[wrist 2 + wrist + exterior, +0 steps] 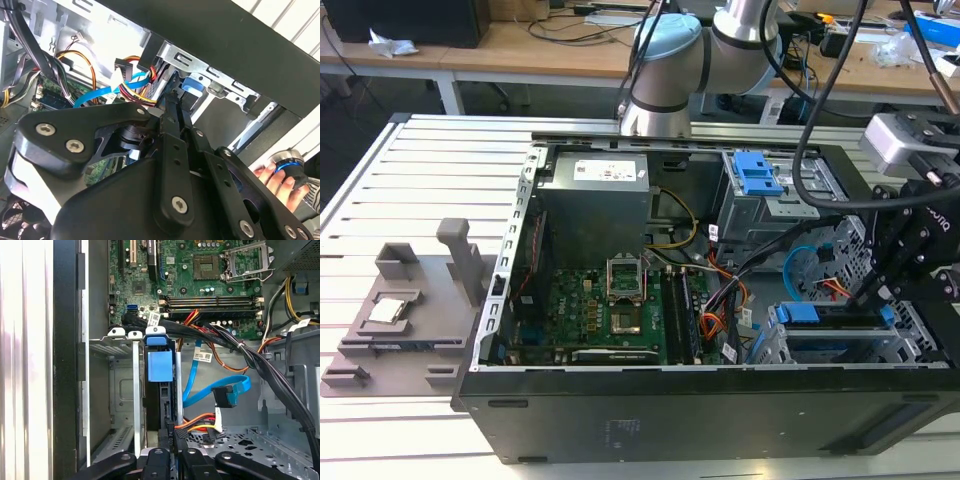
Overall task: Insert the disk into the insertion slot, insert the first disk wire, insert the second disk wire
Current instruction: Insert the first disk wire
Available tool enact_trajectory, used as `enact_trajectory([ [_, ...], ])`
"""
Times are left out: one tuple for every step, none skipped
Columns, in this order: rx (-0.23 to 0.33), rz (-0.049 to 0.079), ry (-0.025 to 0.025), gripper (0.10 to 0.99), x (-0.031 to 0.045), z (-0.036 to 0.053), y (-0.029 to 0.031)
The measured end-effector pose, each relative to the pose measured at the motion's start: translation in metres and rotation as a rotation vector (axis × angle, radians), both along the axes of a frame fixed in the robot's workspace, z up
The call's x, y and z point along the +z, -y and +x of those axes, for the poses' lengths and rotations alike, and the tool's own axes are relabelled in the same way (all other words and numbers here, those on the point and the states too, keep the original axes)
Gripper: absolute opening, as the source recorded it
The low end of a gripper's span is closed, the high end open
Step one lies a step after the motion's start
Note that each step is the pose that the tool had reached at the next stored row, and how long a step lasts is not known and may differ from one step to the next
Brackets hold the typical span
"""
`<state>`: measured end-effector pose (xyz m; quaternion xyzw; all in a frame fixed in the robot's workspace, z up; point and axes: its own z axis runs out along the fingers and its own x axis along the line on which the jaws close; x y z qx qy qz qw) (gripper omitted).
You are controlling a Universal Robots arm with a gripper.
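In the exterior view the arm bends down over the open computer case (620, 400) at that view's right. Its gripper (870, 295) is beside the disk (802, 313), seated in the insertion slot (840, 352), and the fingertips are hard to make out. In the second wrist view the gripper (172, 100) blocks much of the case, and a person's hand (272, 179) rests on a blue-ringed knob (290, 165). In the first wrist view the fingers (157, 460) pinch the first disk wire (197, 424) by its dark plug at the disk (160, 365), with the second disk wire (220, 389) free beside a black cable bundle (260, 360).
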<state>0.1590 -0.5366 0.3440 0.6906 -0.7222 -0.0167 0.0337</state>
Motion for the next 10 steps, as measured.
enact_trajectory([
  [0.001, 0.004, -0.0001, 0.161, -0.0001, 0.0000, -0.0001],
  [0.002, 0.004, -0.0001, 0.161, -0.0001, 0.0000, -0.0001],
  [0.002, 0.004, 0.0000, 0.161, -0.0001, 0.0000, -0.0001],
  [0.002, 0.005, 0.0000, 0.161, 0.0000, 0.0000, 0.0000],
  [0.002, 0.006, 0.0000, 0.161, -0.0001, 0.0000, 0.0003],
  [0.002, 0.006, 0.0000, 0.161, -0.0003, 0.0000, 0.0007],
  [0.002, 0.006, 0.0000, 0.161, -0.0005, 0.0000, 0.0013],
  [0.002, 0.006, 0.0000, 0.161, -0.0007, 0.0000, 0.0018],
  [0.002, 0.006, 0.0000, 0.161, -0.0011, 0.0000, 0.0024],
  [0.002, 0.007, 0.0000, 0.161, -0.0015, 0.0000, 0.0026],
])
